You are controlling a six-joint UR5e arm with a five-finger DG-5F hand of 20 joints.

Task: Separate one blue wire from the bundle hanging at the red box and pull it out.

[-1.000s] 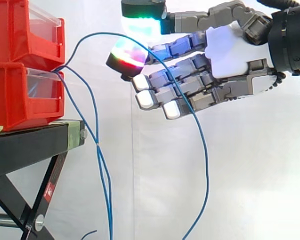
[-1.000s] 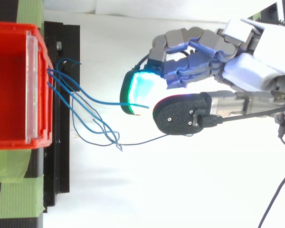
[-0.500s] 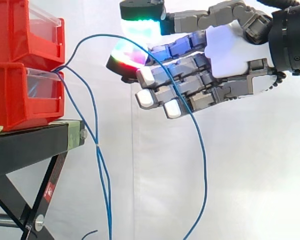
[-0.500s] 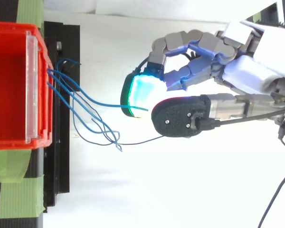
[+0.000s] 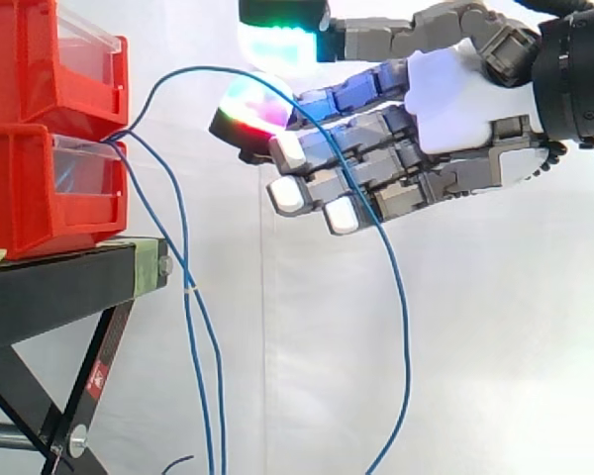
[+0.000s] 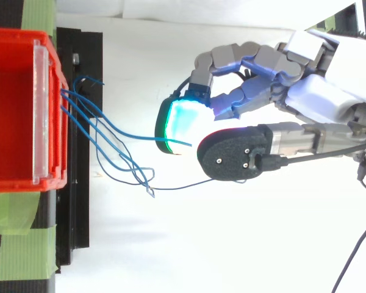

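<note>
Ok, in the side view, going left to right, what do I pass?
Red bins → hanging blue wires → hand.

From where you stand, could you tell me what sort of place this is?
Likely a robotics lab test rig: a white curtain backs the scene, red bins sit on a black stand, and a robot hand hovers by hanging blue wires.

Lab, white curtain point(image 5: 495, 346), red bins point(image 5: 40, 188), black stand point(image 5: 49, 287)
</note>
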